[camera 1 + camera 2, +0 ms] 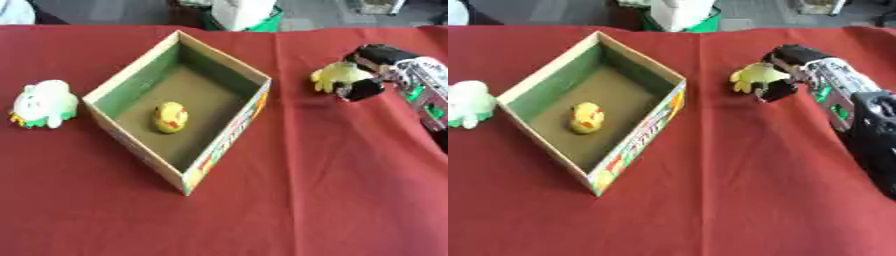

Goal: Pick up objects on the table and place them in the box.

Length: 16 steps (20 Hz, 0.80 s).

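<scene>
Your right hand (785, 75) came in from the right, its fingers curled around one pale yellow toy (753, 75), grasping it just above the red tablecloth (737, 190). To that hand's left stood one open cardboard box (226, 62), set askew, with one yellow ball (171, 117) lying on its floor. Farther left, well apart from the hand, one white and green toy (42, 103) lay outside the box. Your left hand did not show.

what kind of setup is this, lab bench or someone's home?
Likely a staged lab or demo table: a plain red cloth, one open cardboard box holding a yellow toy, and soft toys laid out singly. The right robot hand grips a pale yellow toy.
</scene>
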Each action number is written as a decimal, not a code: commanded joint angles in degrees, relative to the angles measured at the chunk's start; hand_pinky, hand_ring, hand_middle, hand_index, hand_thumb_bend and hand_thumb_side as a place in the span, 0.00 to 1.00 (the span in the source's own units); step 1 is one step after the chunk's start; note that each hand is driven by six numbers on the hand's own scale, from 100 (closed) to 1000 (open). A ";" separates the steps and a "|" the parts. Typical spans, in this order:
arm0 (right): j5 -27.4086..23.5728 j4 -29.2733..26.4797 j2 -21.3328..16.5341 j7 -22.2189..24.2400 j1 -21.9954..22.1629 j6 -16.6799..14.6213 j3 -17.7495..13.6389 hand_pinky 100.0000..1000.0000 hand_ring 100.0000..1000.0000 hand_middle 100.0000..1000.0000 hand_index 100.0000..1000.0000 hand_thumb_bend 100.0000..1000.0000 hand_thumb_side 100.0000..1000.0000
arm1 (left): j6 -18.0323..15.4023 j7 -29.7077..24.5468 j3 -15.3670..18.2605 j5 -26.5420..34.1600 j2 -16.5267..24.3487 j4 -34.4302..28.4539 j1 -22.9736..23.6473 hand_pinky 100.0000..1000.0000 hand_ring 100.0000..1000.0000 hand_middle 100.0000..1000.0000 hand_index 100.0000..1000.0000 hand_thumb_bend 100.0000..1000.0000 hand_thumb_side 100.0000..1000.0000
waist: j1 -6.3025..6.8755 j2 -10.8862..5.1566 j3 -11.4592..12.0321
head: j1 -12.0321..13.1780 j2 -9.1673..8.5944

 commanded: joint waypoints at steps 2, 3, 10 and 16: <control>-3.25 -5.40 -2.12 -2.32 -1.82 2.27 -1.38 0.69 0.72 0.44 0.59 0.00 0.38 | -0.03 -0.08 0.19 0.14 0.83 -0.96 -0.46 0.51 0.57 0.56 0.73 0.00 0.80 | -0.02 -1.62 -0.18 | 0.20 0.08; -3.97 -6.65 -2.26 -2.95 -2.13 2.95 -1.57 0.69 0.71 0.43 0.57 0.00 0.39 | -0.02 -0.08 0.19 0.15 0.86 -0.96 -0.43 0.51 0.57 0.56 0.73 0.00 0.80 | -0.04 -1.74 -0.23 | 0.18 0.15; -9.06 -15.74 -2.71 -5.60 -3.67 6.76 -1.32 0.68 0.67 0.37 0.51 0.00 0.38 | 0.00 -0.11 0.15 0.25 0.98 -0.96 -0.42 0.51 0.57 0.56 0.73 0.00 0.80 | -0.25 -2.26 -0.34 | 0.14 0.43; -12.96 -23.15 -1.43 -3.70 -5.94 8.83 0.52 0.68 0.65 0.37 0.50 0.00 0.44 | 0.01 -0.22 0.03 0.42 0.99 -0.96 -0.57 0.51 0.58 0.56 0.73 0.00 0.80 | -0.45 -2.56 -0.22 | -0.01 0.56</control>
